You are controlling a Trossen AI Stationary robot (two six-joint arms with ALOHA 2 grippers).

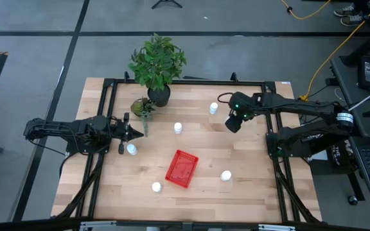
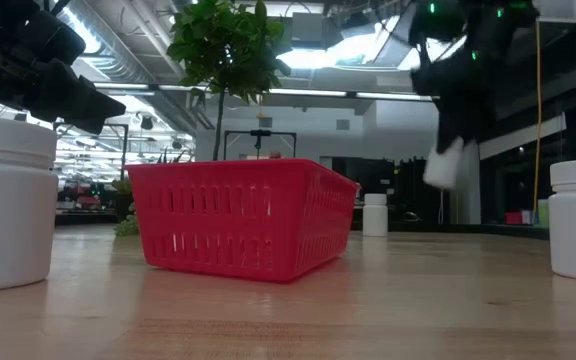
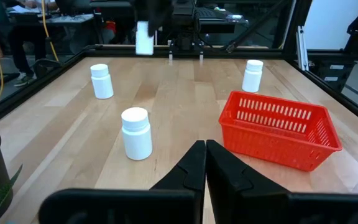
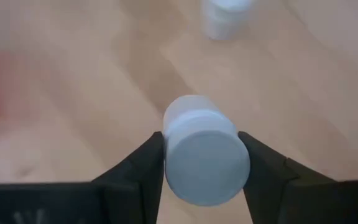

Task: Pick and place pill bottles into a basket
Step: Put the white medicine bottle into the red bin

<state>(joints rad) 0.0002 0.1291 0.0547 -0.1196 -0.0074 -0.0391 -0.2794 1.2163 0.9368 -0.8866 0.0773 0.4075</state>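
your right gripper [image 4: 201, 168] is clamped on a bottle [image 4: 204, 155], raised over the table's [image 1: 249, 192] back right | your left gripper [image 3: 205, 163] is pinched together by the left edge | basket [image 1: 182, 169] sits mid-front | five loose bottles [image 1: 178, 128] stand around it

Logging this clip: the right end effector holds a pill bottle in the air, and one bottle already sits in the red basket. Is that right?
Not quite. The right end effector does hold a pill bottle in the air, but the red basket holds no bottle yet; the high view shows it empty, as does the left wrist view.
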